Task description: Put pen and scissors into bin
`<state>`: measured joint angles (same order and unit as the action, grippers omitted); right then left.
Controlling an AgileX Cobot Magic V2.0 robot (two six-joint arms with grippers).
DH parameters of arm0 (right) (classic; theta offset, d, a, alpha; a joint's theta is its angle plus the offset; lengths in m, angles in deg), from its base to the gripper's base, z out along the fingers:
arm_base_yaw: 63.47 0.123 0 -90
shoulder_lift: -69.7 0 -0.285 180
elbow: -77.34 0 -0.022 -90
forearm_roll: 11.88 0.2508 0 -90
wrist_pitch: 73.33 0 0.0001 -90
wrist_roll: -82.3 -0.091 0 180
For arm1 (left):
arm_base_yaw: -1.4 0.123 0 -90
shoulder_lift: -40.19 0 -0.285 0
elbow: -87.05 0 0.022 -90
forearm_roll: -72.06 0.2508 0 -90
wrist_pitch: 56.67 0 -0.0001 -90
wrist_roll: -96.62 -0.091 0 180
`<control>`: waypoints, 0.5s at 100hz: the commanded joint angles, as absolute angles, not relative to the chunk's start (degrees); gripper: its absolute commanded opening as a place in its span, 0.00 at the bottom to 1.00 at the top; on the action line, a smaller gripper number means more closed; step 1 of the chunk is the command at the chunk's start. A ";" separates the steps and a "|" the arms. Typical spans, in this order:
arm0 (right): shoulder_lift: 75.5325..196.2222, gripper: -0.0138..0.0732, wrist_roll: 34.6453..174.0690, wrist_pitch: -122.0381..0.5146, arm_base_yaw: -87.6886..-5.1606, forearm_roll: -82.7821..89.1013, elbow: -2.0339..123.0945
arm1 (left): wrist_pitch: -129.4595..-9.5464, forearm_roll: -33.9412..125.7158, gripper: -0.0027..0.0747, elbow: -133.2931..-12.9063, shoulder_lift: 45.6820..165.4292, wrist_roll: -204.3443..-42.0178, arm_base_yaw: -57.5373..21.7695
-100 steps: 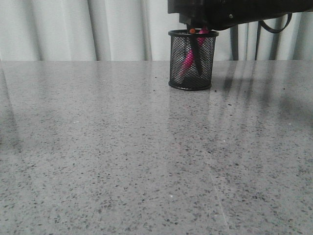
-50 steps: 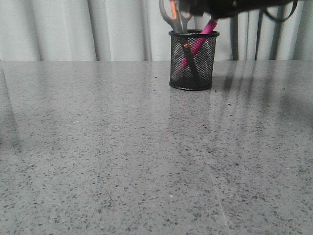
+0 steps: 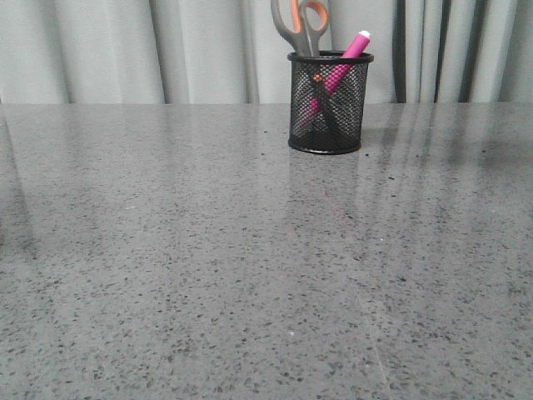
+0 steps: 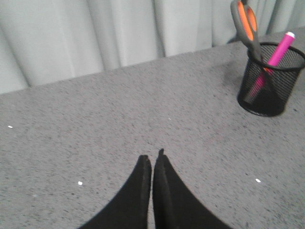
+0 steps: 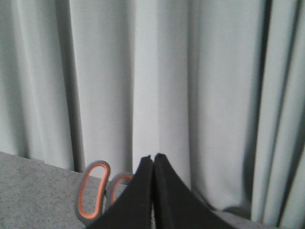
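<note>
The black mesh bin (image 3: 329, 102) stands upright at the far middle of the table. The pink pen (image 3: 343, 60) leans inside it, its white tip above the rim. The scissors (image 3: 301, 27) stand blades-down in it, grey and orange handles sticking up. The left wrist view shows the bin (image 4: 270, 81) with the pen (image 4: 279, 46) and the scissors (image 4: 245, 24) in it. My left gripper (image 4: 152, 156) is shut and empty over bare table, well short of the bin. My right gripper (image 5: 152, 157) is shut and empty, raised above the scissors' handles (image 5: 92, 191). Neither gripper shows in the front view.
A pale pleated curtain (image 3: 125, 50) hangs behind the table's far edge. The grey speckled tabletop (image 3: 208, 267) stretches in front of the bin. A few small white specks (image 4: 80, 182) lie on it near my left gripper.
My right arm, which hung over the bin a second ago, has risen out of the front view. The scissors now stand free in the bin with their handles showing.
</note>
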<state>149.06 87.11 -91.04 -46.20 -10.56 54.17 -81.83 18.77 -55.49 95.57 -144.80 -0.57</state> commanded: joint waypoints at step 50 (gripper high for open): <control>107.29 0.07 87.91 -102.40 -50.11 -11.10 14.34 | -61.80 10.74 0.01 -34.78 70.60 -144.69 -0.34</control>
<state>112.06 87.22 -97.43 -49.59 -10.56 16.97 -64.60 13.76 -35.65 74.18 -144.80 -0.48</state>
